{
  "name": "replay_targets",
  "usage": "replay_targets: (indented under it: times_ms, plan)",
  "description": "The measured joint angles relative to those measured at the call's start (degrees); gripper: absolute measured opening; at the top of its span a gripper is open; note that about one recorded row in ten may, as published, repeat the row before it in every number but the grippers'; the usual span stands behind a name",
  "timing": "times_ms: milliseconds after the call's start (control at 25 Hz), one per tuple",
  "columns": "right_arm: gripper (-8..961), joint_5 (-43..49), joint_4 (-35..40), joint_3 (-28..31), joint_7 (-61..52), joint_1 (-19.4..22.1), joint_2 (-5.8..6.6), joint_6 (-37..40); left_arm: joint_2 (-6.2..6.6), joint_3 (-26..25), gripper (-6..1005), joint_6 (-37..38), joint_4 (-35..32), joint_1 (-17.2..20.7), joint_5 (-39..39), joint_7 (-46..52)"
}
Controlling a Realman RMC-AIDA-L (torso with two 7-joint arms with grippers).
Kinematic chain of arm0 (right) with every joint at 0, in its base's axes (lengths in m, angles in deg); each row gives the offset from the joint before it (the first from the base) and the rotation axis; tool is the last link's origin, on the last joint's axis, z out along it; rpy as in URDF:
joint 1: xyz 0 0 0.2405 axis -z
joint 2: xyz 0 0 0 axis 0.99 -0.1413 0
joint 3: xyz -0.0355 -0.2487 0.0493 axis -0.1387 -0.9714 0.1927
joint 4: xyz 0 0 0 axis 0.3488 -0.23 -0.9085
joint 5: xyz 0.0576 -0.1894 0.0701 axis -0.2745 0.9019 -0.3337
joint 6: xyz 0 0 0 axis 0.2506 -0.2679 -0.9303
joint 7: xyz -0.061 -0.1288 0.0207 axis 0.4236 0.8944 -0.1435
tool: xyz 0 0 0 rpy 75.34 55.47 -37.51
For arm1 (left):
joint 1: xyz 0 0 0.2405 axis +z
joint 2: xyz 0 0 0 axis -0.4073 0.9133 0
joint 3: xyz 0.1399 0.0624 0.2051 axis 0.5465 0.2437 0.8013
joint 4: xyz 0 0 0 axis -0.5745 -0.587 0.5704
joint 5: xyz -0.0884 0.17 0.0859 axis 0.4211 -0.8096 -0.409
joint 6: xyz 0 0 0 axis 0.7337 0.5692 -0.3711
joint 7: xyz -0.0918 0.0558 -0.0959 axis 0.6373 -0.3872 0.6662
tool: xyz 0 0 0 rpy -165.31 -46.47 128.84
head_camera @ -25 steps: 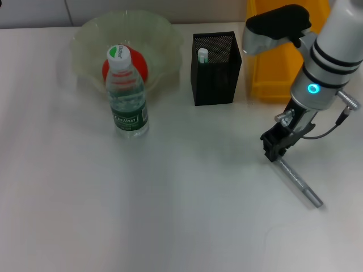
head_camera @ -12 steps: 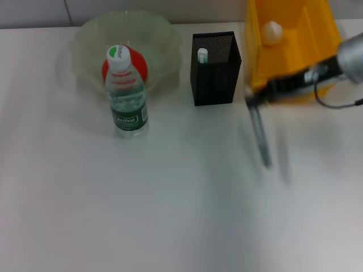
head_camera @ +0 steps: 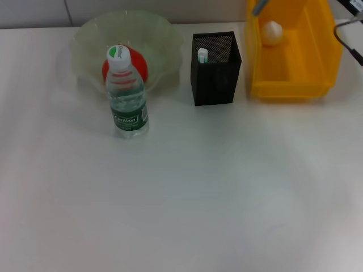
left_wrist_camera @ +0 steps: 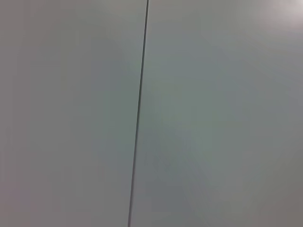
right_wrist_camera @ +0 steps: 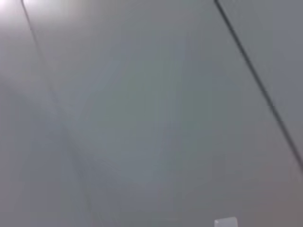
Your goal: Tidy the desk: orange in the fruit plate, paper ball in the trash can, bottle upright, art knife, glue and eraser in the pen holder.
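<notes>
The right tool still holds the grey pen; the left one doesn't show, so we cannot tell its grip. Orange [head_camera: 139, 65], paper ball [head_camera: 271, 31] and bottle [head_camera: 126, 96] look settled (pen holder [head_camera: 214, 68] items remain, we judge).

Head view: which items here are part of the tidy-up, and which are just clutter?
Task items:
- red-orange round orange in pale green scalloped fruit plate
- clear green-label bottle, upright
- black mesh pen holder
- white crumpled paper ball in yellow plastic trash can

Clutter:
- none visible on the white desk

White lettering on the bottle's [head_camera: 127, 93] dark green label, left of centre; too small to read.
</notes>
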Motion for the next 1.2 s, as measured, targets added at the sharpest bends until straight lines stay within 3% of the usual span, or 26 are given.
replay_targets:
  times_ms: [120, 400, 1000, 1200]
  plan:
    - [137, -1.29, -4.17, -0.39, 7.59, -3.69, 0.02, -5.74, 0.02, 0.15, 713, -0.27, 0.02, -0.10, 0.02, -0.02]
    - [136, -0.69, -5.70, -6.53, 8.08, -7.68, 0.04, -13.27, -0.03, -0.05, 713, -0.35, 0.02, 0.01, 0.04, -0.02]
    - [137, -1.11, -4.73, -12.97, 3.37, -7.23, 0.01, -13.76, 0.00, -0.05, 713, -0.51, 0.44, -0.14, 0.19, -0.08]
    - [136, -1.14, -5.13, -15.96, 3.54, -7.67, 0.01, -18.69, 0.03, -0.05, 713, -0.60, 0.44, -0.21, 0.19, -0.10]
